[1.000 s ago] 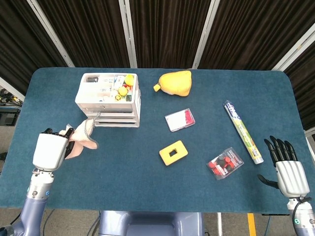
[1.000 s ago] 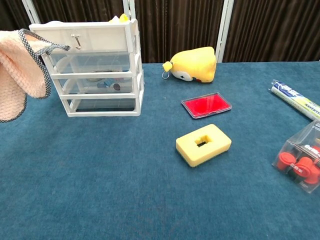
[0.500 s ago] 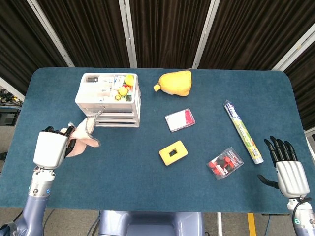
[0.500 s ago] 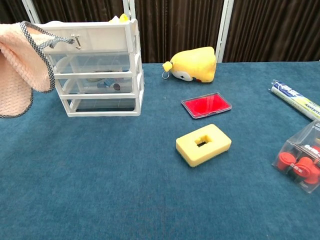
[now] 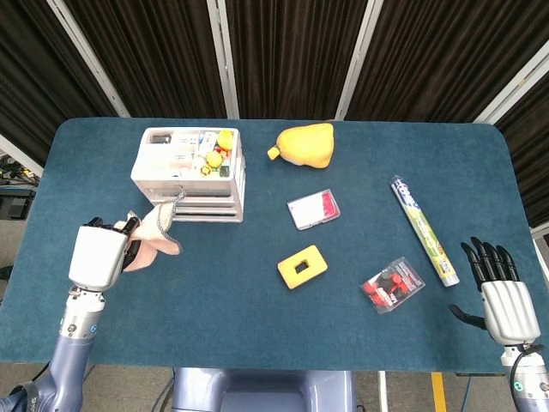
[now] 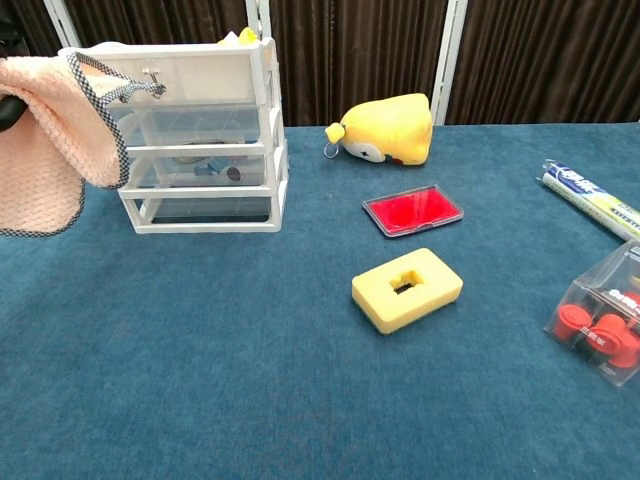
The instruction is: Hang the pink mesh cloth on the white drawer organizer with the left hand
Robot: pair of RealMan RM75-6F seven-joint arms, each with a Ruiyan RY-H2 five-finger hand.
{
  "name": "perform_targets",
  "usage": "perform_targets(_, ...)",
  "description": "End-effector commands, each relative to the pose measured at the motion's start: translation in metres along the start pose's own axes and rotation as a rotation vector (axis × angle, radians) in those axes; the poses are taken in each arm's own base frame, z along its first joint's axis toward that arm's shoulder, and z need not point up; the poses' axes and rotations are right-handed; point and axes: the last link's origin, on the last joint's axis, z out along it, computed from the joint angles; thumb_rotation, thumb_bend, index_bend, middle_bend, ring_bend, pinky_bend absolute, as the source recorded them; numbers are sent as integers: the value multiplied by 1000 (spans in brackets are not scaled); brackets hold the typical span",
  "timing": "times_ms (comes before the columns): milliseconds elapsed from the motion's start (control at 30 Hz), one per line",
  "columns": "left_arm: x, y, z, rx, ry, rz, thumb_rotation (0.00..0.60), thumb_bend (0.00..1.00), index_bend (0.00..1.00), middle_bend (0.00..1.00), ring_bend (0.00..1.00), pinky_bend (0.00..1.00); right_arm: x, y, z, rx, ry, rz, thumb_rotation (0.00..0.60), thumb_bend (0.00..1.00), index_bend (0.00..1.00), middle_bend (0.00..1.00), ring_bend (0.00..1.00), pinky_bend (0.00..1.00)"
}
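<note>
I have the pink mesh cloth [image 5: 157, 233] gripped in my left hand [image 5: 99, 255], lifted clear of the bench [image 5: 257, 326], so the pick-up is done; the hanging is not. In the chest view the cloth's checked loop reaches up to the small hook on the top drawer front of the white drawer organizer [image 6: 200, 130], and I cannot tell whether it has caught there or only lies against it. The bulk of the cloth drapes down in front of the organizer's left corner, bunched toward my palm. I judge what remains is seating the loop on the hook and letting go. My right hand [image 5: 500, 296] rests far from the organizer, fingers spread, holding nothing.
</note>
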Motion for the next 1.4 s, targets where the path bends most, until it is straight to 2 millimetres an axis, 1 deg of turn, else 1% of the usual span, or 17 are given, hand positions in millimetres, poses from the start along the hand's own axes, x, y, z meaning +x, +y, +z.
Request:
perform_targets(33,-1,0,1,3,0,0,600,789,976,1000,950,760,0,0,0,0,0,-1,600,0,0,0,0,0)
perform_targets(833,-1,-6,-4,10,8,-10,600,789,977,1000,951,760,0,0,0,-1,2,-2,600,0,0,0,0,0)
perform_targets(1400,-10,-11,-5,13,-10,6,600,790,977,1000,951,760,0,0,0,-1,6,-1,600,0,0,0,0,0)
